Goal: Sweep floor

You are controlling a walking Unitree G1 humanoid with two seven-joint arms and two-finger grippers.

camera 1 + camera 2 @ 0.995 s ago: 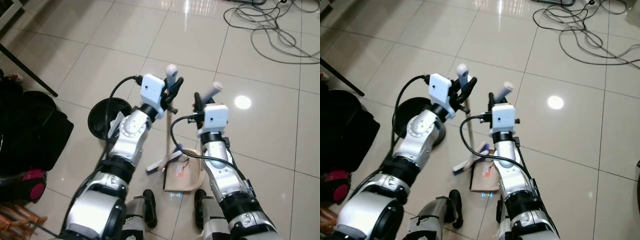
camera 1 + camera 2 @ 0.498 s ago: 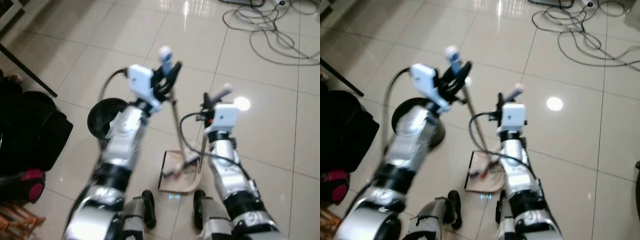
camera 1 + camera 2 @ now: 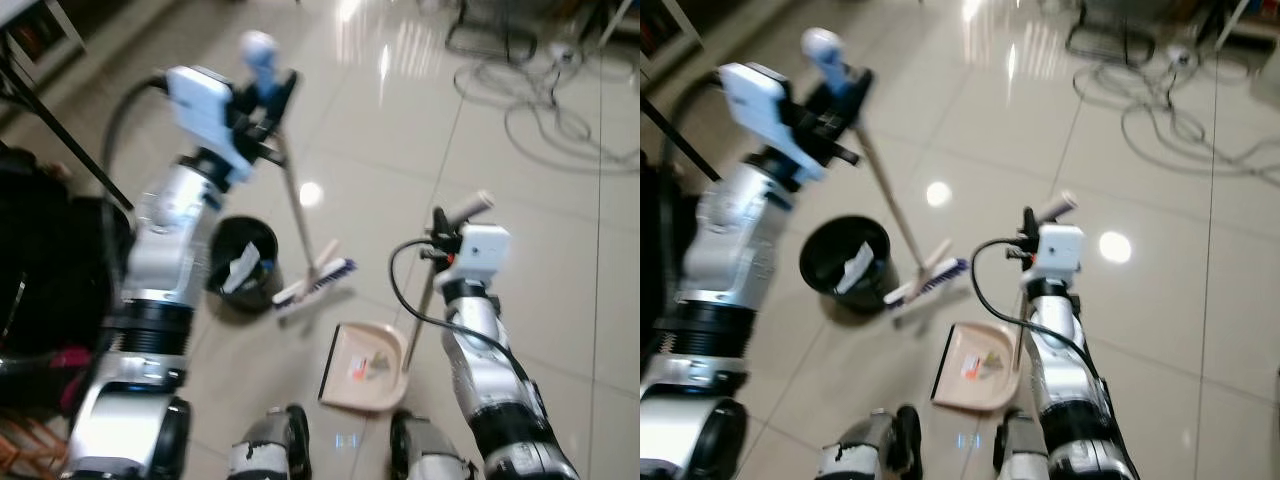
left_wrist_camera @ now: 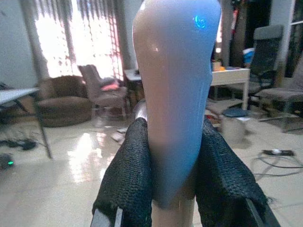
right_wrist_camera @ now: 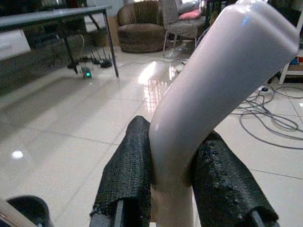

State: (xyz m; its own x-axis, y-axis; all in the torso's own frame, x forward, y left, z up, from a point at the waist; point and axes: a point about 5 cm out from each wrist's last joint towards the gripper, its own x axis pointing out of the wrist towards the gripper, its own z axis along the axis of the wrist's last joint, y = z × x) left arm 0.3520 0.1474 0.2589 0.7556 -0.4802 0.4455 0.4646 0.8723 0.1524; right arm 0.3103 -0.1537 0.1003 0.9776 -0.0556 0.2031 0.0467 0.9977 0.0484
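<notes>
now broom out of the dustpan, beside the bin, left hand pinching its handle

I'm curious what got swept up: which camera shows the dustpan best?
The right eye view: the whole dustpan with bits inside. The left eye view shows the same. The right wrist view shows just its handle top, clamped in the right end effector.

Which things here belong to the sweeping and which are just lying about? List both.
For the job: broom in the left gripper; dustpan, its handle in the right gripper; bin.

Lying about: cables; black bag.
</notes>
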